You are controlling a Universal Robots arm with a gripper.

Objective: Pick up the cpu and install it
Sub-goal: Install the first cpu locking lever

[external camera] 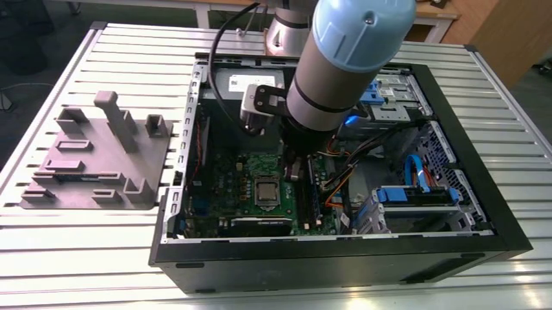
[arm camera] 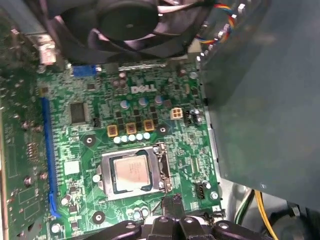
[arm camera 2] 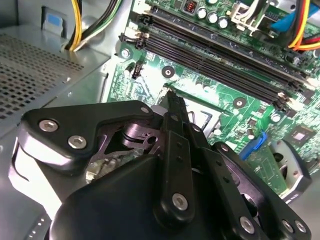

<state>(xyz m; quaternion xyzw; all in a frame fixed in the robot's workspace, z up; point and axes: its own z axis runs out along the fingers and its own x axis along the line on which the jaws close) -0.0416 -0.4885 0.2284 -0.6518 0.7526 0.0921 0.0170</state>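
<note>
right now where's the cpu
The cpu sits in its socket on the green motherboard in the first wrist view, just beyond the gripper; the exterior view shows it mid-board.

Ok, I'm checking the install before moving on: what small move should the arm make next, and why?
Probably lift the pincer straight up a little. The cpu already lies flat in its socket on the motherboard, and the pincer sits just beside the socket's edge.

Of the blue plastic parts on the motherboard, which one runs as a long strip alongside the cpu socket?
The long blue slot beside the cpu, running the board's length; the other blue connector is a short block near the fan.
</note>
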